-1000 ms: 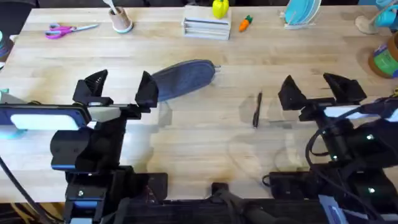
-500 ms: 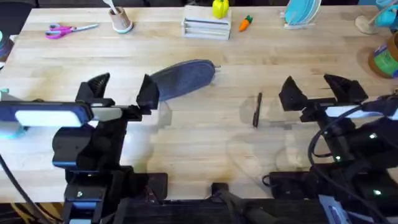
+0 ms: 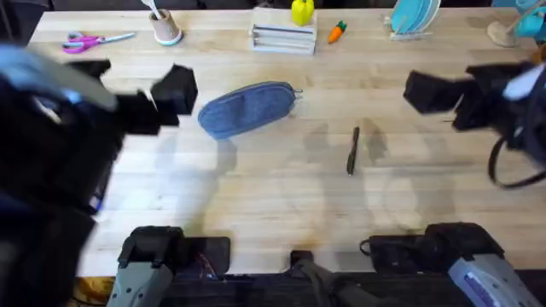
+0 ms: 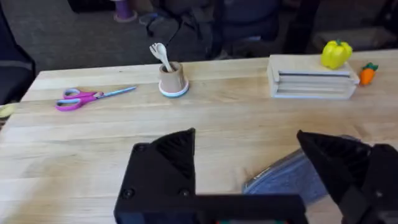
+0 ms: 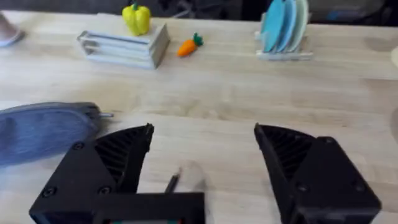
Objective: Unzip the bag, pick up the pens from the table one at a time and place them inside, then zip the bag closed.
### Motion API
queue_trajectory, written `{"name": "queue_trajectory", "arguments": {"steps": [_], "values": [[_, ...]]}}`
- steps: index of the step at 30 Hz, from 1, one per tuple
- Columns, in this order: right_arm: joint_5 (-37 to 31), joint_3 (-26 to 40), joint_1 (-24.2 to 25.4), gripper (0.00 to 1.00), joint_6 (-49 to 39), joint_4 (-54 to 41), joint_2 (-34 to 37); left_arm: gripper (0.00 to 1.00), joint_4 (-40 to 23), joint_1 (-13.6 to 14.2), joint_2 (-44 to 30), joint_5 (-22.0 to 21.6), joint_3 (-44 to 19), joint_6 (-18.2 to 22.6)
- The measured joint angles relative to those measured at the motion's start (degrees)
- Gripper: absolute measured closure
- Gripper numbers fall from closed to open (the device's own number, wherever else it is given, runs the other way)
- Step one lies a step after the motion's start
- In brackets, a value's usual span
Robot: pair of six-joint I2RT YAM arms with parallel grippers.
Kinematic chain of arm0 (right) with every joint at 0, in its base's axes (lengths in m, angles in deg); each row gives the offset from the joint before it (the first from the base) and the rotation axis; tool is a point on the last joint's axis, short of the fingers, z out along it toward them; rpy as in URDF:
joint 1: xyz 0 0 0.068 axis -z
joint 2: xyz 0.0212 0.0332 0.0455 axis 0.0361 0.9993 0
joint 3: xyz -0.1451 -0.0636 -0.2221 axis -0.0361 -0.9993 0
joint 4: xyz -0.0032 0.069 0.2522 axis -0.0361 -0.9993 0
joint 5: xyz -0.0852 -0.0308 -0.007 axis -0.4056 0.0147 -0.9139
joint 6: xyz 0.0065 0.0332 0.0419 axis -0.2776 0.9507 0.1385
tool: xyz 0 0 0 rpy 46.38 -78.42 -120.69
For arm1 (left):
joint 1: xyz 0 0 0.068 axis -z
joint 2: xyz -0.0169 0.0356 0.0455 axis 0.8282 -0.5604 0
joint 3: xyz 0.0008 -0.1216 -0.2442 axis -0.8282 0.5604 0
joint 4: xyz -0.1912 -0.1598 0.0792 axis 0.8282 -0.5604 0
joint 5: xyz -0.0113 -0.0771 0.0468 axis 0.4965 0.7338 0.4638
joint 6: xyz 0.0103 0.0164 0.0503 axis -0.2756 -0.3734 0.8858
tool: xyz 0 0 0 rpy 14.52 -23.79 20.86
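Both arms have risen and swung outward since a second ago. Left gripper [image 4: 249, 168] is hanging wide open, empty, upper left in the overhead view; right gripper [image 5: 202, 165] is also spread wide, empty, upper right. The bag [image 3: 247, 108] is lying zipped at upper centre of the table [image 3: 256, 196], the pen [image 3: 352, 150] sitting apart to its lower right.

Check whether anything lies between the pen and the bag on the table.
Nothing visible does. The pen lies alone on bare table, and the stretch of wood between it and the bag holds nothing. The scissors and the cup sit along the far edge, well off that path.
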Motion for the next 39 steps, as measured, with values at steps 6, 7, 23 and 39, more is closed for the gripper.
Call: {"name": "queue_trajectory", "arguments": {"steps": [6, 7, 23, 39], "values": [[5.1, 16.5, 0.0, 0.008, 0.3, -9.5, 16.2, 0.01, -9.8, 0.0, -15.5, 0.3, -17.4, 2.3], [5.8, 19.4, 0.0, 0.008, 0.4, -11.3, 18.4, 0.01, -11.7, 0.0, -17.7, 0.6, -20.2, 2.5], [8.8, 30.3, 0.0, 0.008, 0.7, -16.8, 26.3, 0.007, -30.1, 0.0, -30.1, 5.6, -33.2, 18.8], [10.7, 30.3, -0.1, 0.008, 0.7, -16.8, 26.3, 0.007, -38.9, -3.2, -39.2, 13.8, -33.3, 44.1]]}}
